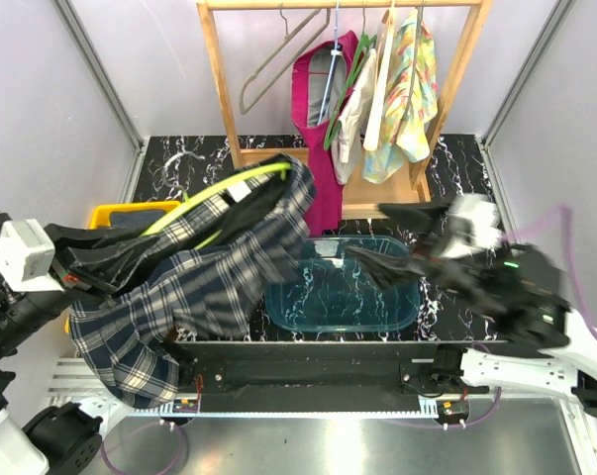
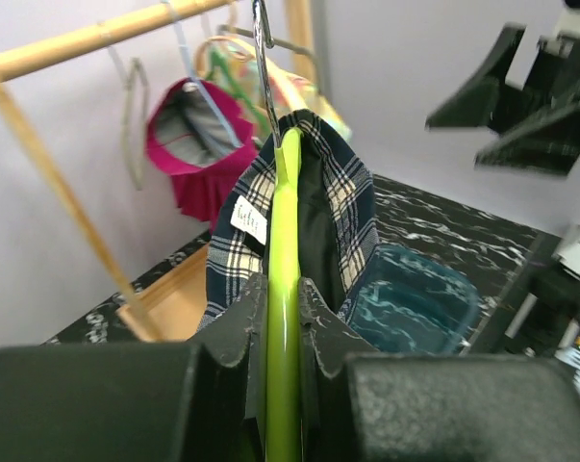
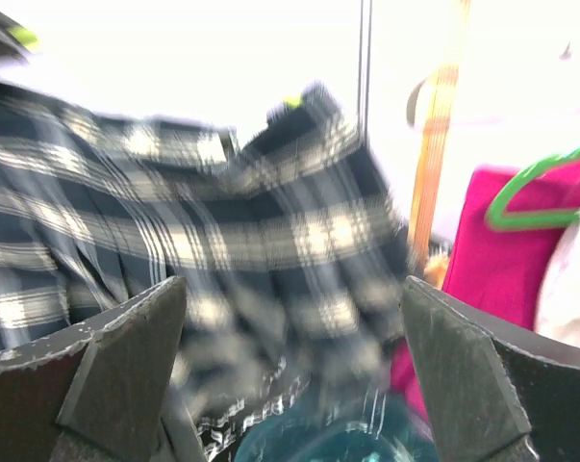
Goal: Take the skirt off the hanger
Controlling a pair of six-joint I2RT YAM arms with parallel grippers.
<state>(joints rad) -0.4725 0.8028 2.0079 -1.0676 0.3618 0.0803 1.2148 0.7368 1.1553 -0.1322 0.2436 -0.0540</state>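
A navy and white plaid skirt (image 1: 214, 282) hangs on a lime-green hanger (image 1: 224, 183), held tilted over the table's left side. My left gripper (image 1: 130, 247) is shut on the hanger's arm; in the left wrist view the jaws (image 2: 283, 322) clamp the green bar (image 2: 285, 212), with the skirt's waistband (image 2: 352, 207) around it. My right gripper (image 1: 395, 239) is open and empty over the teal bin, to the right of the skirt and apart from it. In the right wrist view its open fingers (image 3: 290, 371) frame the blurred skirt (image 3: 222, 221).
A clear teal bin (image 1: 343, 287) sits at the table's middle. A wooden rack (image 1: 219, 79) at the back holds a magenta garment (image 1: 323, 129), several other clothes and an empty hanger. A yellow bin (image 1: 130, 213) lies behind the skirt at the left.
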